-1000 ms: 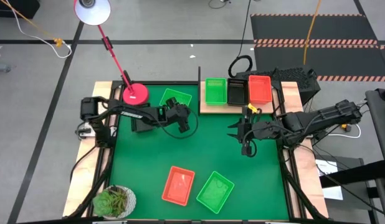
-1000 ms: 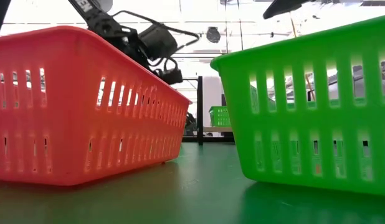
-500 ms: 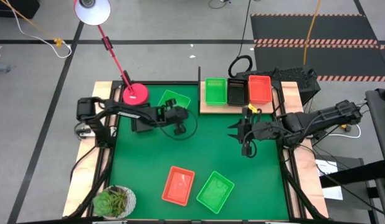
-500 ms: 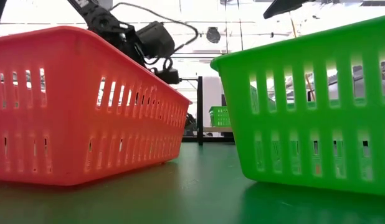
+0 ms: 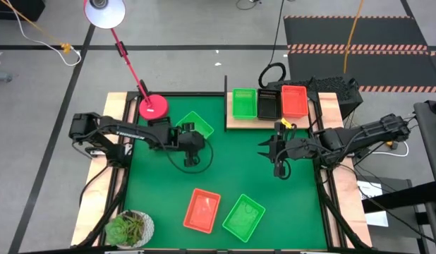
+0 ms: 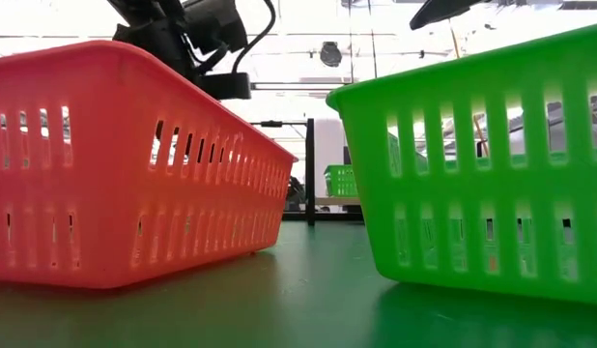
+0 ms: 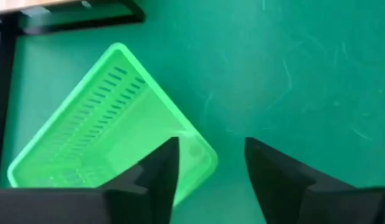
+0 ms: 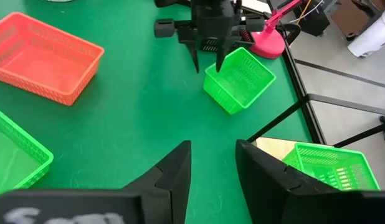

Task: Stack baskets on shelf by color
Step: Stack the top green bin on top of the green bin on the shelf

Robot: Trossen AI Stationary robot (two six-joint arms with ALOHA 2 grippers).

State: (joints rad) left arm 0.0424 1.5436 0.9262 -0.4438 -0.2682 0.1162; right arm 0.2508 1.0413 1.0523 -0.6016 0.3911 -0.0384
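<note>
Writing: I can read no brand, label or lettering on anything.
Shelf: flat light-wood rectangular board (image 5: 235,121) at the far edge of the green mat (image 5: 232,169), right of centre; on it, left to right, a green plastic mesh basket (image 5: 244,103), a black mesh basket (image 5: 268,104) and an orange-red mesh basket (image 5: 294,100), side by side, long axes running near-to-far.
Loose green basket (image 5: 196,121): far left on the mat, near the round red lamp base (image 5: 154,106), turned diagonally to the mat's edges.
Near baskets: an orange-red one (image 5: 202,209) and a green one (image 5: 243,216), both tilted, just beside each other, well apart from the shelf.
Open room: I see bare mat across the middle, between the two arms.
Left gripper (image 5: 190,144): just near of the loose green basket, fingers parted, holding nothing.
Right gripper (image 5: 269,150): right of centre, near side of the shelf, fingers parted, empty.
Corner: a potted plant (image 5: 128,228) at near left.
</note>
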